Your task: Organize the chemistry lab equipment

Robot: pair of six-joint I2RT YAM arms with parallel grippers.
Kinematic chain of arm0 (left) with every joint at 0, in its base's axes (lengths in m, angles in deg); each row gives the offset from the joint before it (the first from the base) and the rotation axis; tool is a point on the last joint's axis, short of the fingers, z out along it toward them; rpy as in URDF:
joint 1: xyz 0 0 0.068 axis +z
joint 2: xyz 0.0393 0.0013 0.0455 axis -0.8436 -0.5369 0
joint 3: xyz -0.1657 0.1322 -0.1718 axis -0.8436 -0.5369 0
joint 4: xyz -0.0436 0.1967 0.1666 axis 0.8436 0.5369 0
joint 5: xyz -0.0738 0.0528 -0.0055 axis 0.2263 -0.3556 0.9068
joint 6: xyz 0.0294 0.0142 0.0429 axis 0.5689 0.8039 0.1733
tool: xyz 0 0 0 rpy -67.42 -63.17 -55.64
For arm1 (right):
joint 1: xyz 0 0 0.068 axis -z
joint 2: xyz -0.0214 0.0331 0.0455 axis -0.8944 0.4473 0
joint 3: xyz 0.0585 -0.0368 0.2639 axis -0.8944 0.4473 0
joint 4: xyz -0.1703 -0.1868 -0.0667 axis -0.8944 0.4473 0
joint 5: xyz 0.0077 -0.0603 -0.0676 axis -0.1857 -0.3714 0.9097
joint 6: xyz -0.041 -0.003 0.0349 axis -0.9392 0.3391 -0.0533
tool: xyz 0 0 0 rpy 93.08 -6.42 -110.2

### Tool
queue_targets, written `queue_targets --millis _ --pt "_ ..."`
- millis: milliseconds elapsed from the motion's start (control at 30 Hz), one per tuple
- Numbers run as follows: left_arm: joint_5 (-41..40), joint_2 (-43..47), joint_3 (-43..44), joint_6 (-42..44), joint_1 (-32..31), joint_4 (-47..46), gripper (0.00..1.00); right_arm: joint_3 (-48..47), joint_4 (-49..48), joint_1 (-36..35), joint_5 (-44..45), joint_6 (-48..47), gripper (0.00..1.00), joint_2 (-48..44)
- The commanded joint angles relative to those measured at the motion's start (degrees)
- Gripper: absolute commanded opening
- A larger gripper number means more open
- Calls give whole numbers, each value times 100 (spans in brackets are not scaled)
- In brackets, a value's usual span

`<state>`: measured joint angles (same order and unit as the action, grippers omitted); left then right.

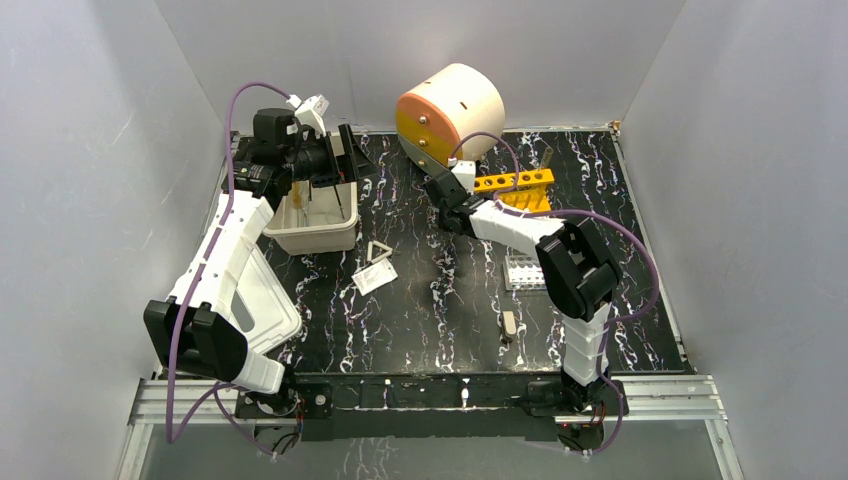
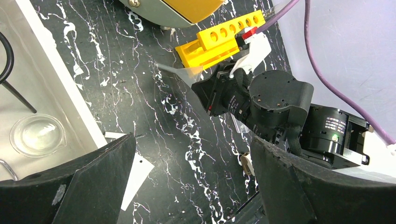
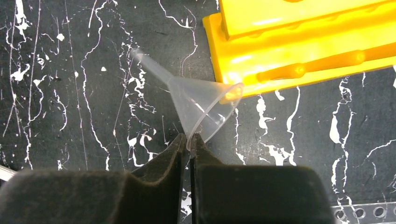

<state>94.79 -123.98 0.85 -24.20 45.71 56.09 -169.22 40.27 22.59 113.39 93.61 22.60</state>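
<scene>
Clear funnel [image 3: 201, 102], spout toward 10 o'clock and yellow rack [image 3: 299, 46] just beside at 1 o'clock, is pinched by only its thin rim in the clenched right fingers [image 3: 163, 158], so it could slip or twist on lifting; left fingers [image 2: 102, 172] hang spread, empty.

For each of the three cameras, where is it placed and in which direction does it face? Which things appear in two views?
Top external: above and behind the bases, looking down on the table; left arm and right arm both show.
Left wrist: above the white tub, facing across toward the right arm; its open left fingers frame the bottom.
Right wrist: close over the clear funnel by the yellow rack; the right fingers pinch its rim.
Shared: both wrist views show the funnel and rack.
</scene>
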Motion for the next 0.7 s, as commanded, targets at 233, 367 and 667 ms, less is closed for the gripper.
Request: queue_targets --millis 233,367,667 --pt "8 24 30 -78 -40 14 92 296 -711 26 -929 -447 0 -703" --pt "19 -8 -44 -160 -49 10 92 435 -898 60 -1567 -659 0 -1192" --pt "-409 -139 -121 -1248 -58 -40 92 394 -1458 299 -2958 -780 0 -2127"
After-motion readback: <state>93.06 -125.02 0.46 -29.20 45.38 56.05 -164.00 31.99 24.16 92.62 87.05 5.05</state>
